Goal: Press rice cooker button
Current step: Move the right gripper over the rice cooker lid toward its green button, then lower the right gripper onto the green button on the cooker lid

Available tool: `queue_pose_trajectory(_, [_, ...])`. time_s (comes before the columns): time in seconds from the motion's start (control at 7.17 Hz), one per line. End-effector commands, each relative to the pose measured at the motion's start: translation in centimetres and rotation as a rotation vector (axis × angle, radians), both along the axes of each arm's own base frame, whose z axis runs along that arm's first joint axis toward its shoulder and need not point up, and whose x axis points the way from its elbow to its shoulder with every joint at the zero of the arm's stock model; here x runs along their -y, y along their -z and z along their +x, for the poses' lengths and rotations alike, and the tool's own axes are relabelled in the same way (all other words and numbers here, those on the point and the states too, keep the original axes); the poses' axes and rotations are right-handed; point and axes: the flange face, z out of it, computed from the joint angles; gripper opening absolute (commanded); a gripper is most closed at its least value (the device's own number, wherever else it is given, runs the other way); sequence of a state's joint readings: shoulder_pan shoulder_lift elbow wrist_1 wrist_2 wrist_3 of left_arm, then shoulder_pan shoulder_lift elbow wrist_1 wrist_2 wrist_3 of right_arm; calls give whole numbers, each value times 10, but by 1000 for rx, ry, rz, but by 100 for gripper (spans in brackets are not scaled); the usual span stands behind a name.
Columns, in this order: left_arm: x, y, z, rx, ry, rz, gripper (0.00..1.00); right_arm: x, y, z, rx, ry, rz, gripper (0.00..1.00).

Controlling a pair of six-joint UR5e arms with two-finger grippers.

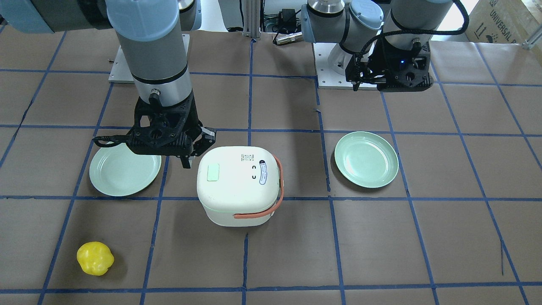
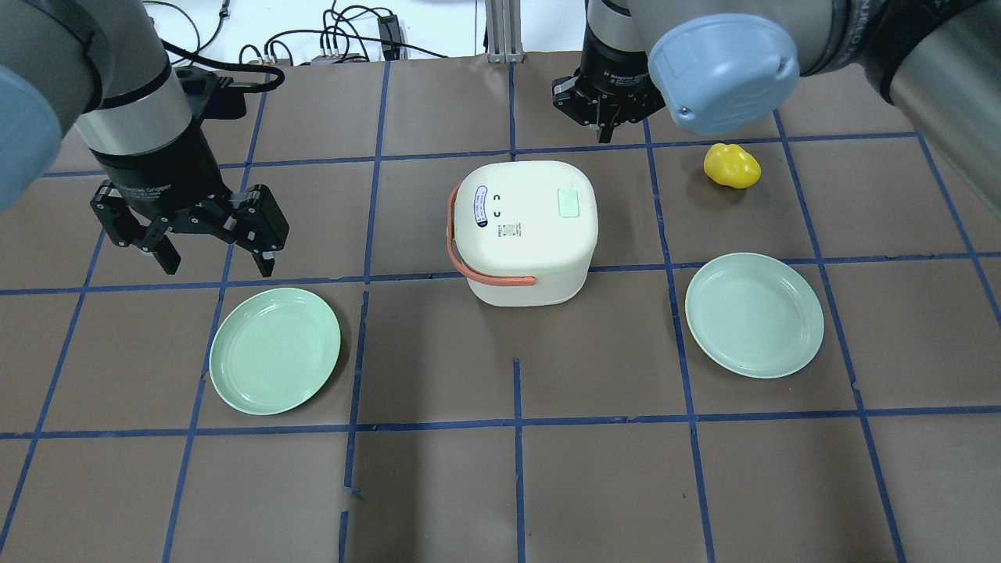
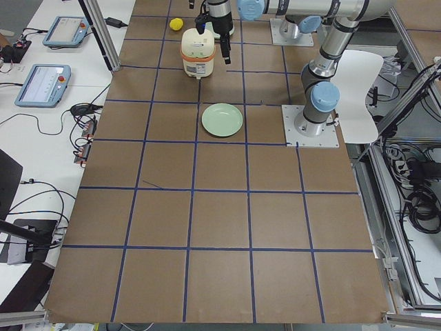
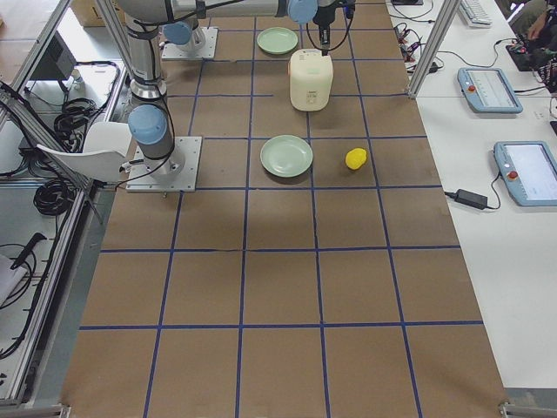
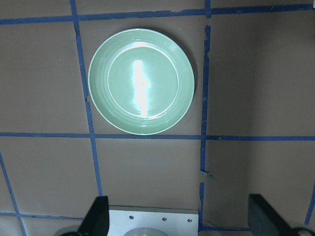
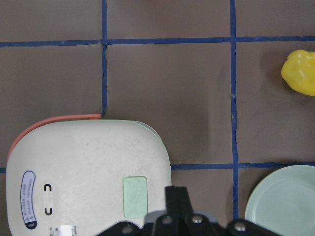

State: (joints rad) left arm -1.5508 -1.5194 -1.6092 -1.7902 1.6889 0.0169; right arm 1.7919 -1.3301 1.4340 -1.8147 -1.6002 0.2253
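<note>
Right wrist-mounted view: poised with right gripper [image 6: 175, 192] clenched just beside mint button [image 6: 135, 196] on rice cooker [image 6: 83, 162], press seemingly not yet made, left gripper [image 2: 218, 268] splayed wide.

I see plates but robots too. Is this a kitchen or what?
Most likely a robot lab, not a kitchen: robot arms bolted to a tape-gridded table, control tablets on the side bench, loose cables.

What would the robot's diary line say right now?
right gripper: shut, by green button | press: not yet done | rice cooker: lid closed | left gripper: open, near plate
</note>
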Motion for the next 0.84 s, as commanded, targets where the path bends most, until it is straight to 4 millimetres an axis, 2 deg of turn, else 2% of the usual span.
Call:
queue_pose_trajectory(0.0, [0, 0, 0, 0, 0, -1, 100, -3, 21, 8, -3, -4, 58, 10])
queue_pose_trajectory(0.14, [0, 0, 0, 0, 0, 1, 100, -3, 44, 10, -6, -7, 93, 10])
queue_pose_trajectory(0.28, [0, 0, 0, 0, 0, 1, 100, -5, 57, 19, -13, -20, 111, 10])
queue_pose_trajectory(0.42, [0, 0, 0, 0, 1, 1, 100, -4, 67, 26, -17, -31, 124, 10])
queue_pose_trajectory(0.7, [0, 0, 0, 0, 0, 1, 100, -4, 69, 28, -15, -24, 127, 10])
